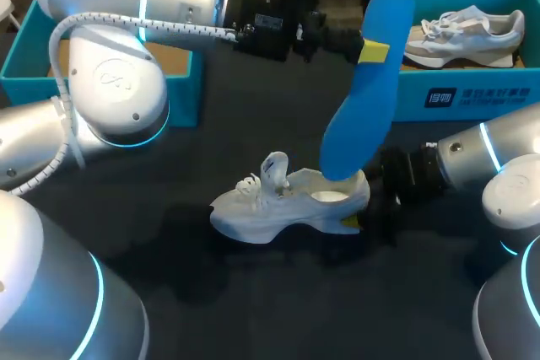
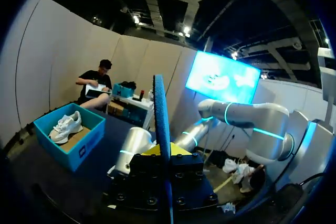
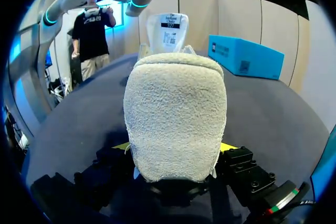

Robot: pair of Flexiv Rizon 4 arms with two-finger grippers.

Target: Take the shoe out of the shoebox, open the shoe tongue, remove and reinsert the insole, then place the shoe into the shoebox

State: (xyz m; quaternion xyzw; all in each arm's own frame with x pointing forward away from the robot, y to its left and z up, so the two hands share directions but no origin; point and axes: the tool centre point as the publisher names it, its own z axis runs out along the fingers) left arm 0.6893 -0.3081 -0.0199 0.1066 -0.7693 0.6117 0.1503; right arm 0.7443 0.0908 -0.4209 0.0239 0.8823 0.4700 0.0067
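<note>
At the left, an open teal cardboard box [image 1: 181, 94] stands on the dark surface [image 1: 253, 301]. The left claw [image 1: 371, 50] is raised above the surface and pinches a long blue insole [image 1: 359, 115] near its upper end. The insole hangs down to the heel opening of the white sneaker [image 1: 270, 208], which stands upright in the middle. The right claw [image 1: 356, 212] clamps the sneaker's heel from both sides. At the right, the teal shoebox [image 1: 472, 94] contains a second grey-white sneaker [image 1: 464, 35].

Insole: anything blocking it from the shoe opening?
Nothing visible. On the shoe, the tongue stands up clear of the opening. The lower end of the insole is at it. The right gripper holds the heel from outside.
</note>
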